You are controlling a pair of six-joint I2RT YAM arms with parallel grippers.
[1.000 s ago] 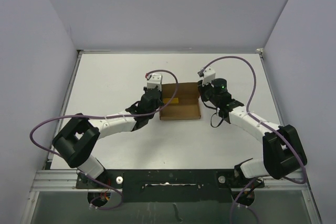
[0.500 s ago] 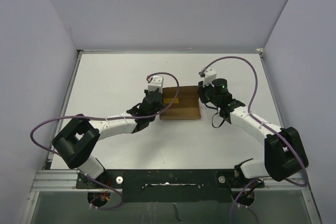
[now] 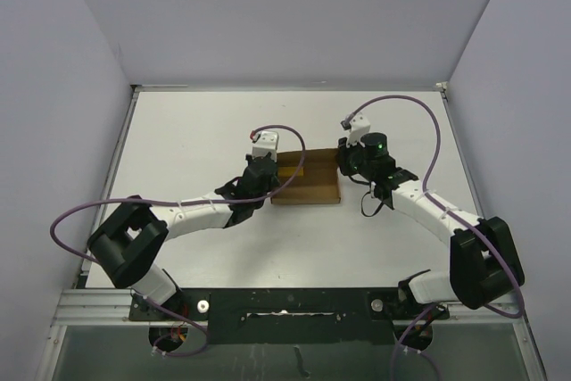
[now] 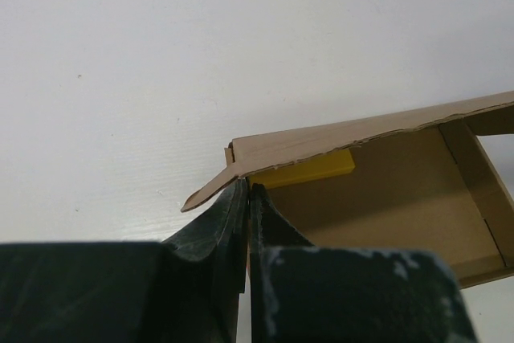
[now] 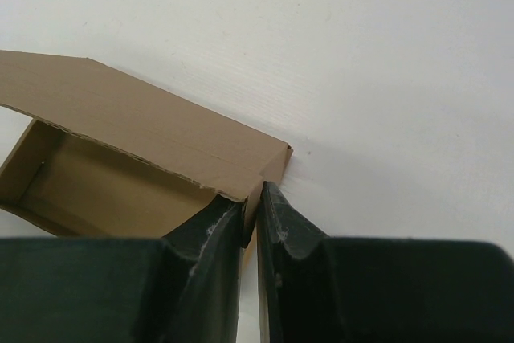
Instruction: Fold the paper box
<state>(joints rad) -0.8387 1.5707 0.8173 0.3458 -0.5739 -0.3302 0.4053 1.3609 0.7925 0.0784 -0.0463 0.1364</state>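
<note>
The paper box (image 3: 308, 186) is a shallow brown cardboard tray lying open-topped mid-table, with its long rear lid flap (image 4: 361, 130) raised and leaning over the inside. A yellow strip (image 4: 309, 171) shows under that flap. My left gripper (image 3: 270, 178) is shut on the flap's left end, where a small pointed tab (image 4: 205, 193) sticks out past the fingertips. At the right end, my right gripper (image 3: 342, 165) pinches the same flap, a thin cardboard edge showing between its fingers (image 5: 221, 222). The box's inside (image 5: 104, 186) holds nothing but the yellow strip.
The white table (image 3: 196, 131) is bounded by pale walls at the back and on both sides. Purple cables (image 3: 419, 122) loop above each arm. Both arm bases sit on the black rail (image 3: 285, 302) at the near edge.
The rear lid flap has lifted and tipped forward over the tray, so the box looks shallower from above. Both grippers keep their hold and have shifted slightly toward the near edge.
</note>
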